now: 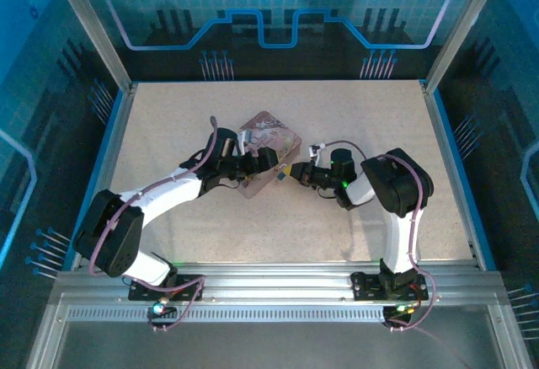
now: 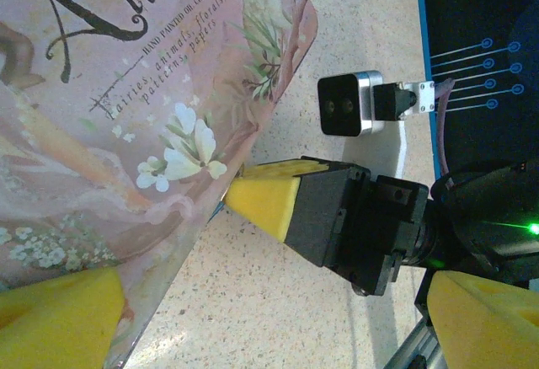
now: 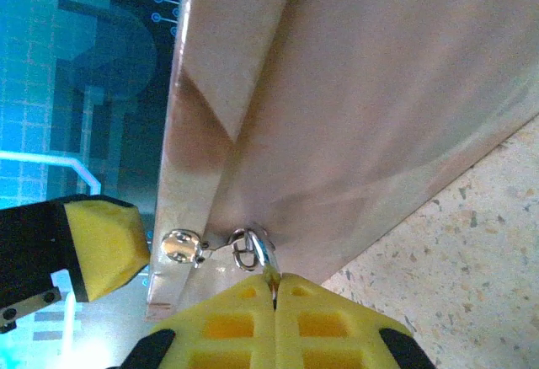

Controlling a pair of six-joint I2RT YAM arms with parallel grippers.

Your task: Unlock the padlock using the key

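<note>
Padlock [image 3: 182, 247], a tiny blue lump with a silver shackle, hangs at the pink tin's [image 3: 354, 116] long side, at the tips of the right gripper [image 3: 274, 289], whose pads are pressed together on the shackle. The left gripper [image 1: 269, 165] gapes wide beside the tin. Bare table [image 3: 472, 259] lies at three o'clock.

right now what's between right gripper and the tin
Right wrist view: a looped metal piece, pinched by the right gripper, at the long side of the pink tin.

**Blue-lit enclosure around a speckled table**

You're looking at a beige speckled tabletop [image 1: 354, 125] under even light. Clear panels [image 1: 278, 7] printed with bright blue circuit patterns wall it in, held by aluminium posts [image 1: 88, 24]. A slotted metal rail [image 1: 278, 289] runs along the near edge.
</note>
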